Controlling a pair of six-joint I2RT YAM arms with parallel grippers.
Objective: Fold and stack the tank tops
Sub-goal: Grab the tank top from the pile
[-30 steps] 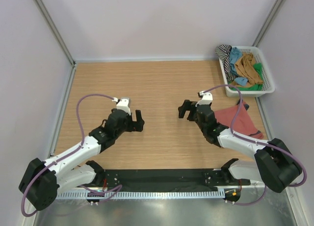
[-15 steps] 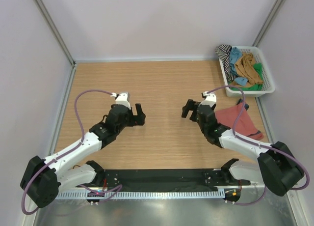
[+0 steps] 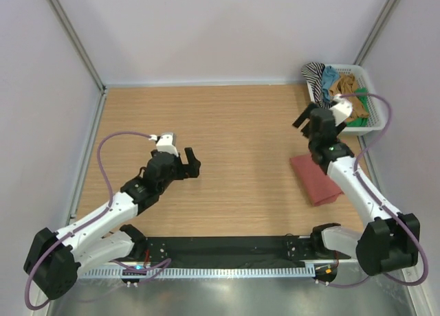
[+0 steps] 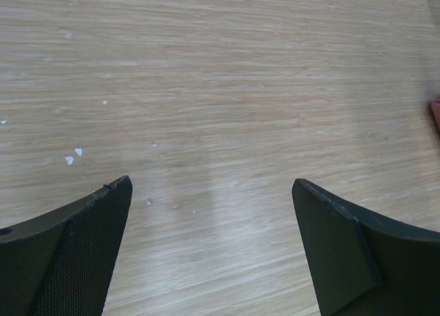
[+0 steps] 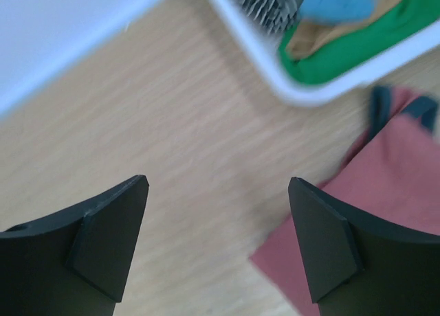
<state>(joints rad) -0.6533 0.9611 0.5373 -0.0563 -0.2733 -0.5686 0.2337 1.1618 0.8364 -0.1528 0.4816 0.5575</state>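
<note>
**Two empty grippers, one folded top**

Both black fingers of the right gripper are spread wide, with nothing between them. They point down at bare wood. The white plastic basket is at about 1 o'clock from them, and the soft rust-red tank top with navy trim is at about 4 o'clock. The left gripper has its fingers spread apart too and holds nothing. Only the light wooden table lies under it.

A second ago the right gripper hung low near the middle of the table, and the red top lay beside it. Now the right arm has swung away to 2 o'clock, close to the basket. The red top sits at about 4 o'clock on the table and is partly hidden by the right arm. I think it is folded and will be the bottom of the stack. The left gripper has hardly moved from 9 o'clock.

More tops wait in the basket: a striped one, a blue one, an ochre-brown one and a green one. I think the next job is to pick one out, so most of the task is still to do.
</note>
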